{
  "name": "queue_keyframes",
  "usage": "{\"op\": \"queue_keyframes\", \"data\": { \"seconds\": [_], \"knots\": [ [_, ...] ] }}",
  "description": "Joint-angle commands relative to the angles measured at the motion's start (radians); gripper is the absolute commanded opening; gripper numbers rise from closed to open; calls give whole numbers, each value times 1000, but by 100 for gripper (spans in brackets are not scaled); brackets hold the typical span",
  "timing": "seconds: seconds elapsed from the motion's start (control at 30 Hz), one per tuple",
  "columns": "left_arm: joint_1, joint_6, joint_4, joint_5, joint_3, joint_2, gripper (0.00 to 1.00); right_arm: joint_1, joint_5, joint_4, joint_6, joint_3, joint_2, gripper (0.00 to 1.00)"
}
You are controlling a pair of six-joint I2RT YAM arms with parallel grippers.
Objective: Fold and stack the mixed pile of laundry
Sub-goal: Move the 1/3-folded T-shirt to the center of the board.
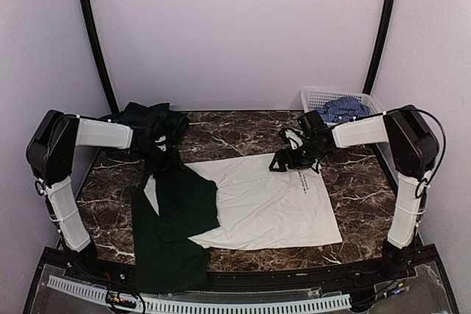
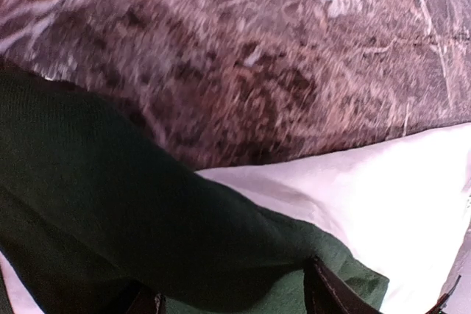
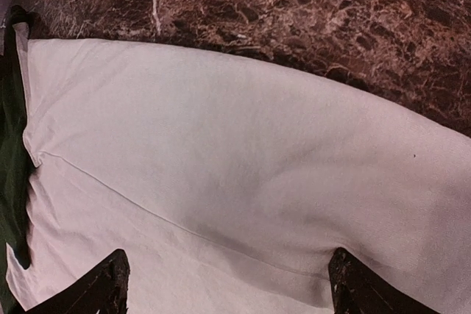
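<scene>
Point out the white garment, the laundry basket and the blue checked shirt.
white garment [image 1: 272, 204]: top view, flat middle.
laundry basket [image 1: 313, 95]: top view, left rim.
blue checked shirt [image 1: 342, 110]: top view, crumpled middle.

We see a glossy, marbled table [image 1: 353, 182]. The white garment [image 1: 272, 204] is smooth matt cloth, the green garment [image 1: 173, 233] coarser.

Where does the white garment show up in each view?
Top external: white garment spread flat, mid-frame.
Left wrist: lower right, beside dark green fabric.
Right wrist: fills most of the frame.
Shared landmark: brown marble tabletop along its far edge.
</scene>
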Motion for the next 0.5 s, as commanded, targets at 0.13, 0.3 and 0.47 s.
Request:
{"op": "queue_keyframes", "data": {
  "seconds": [0.13,0.3,0.47],
  "knots": [
    [68,37,5,74,198,203,62,-39,22,-115,-39,100,66,91],
    [62,82,-50,33,245,87,73,-16,8,-151,-60,28,-163,89],
    [-10,120,-151,-48,121,-196,79,80,41,-225,-36,-121,-423,88]
  ]
}}
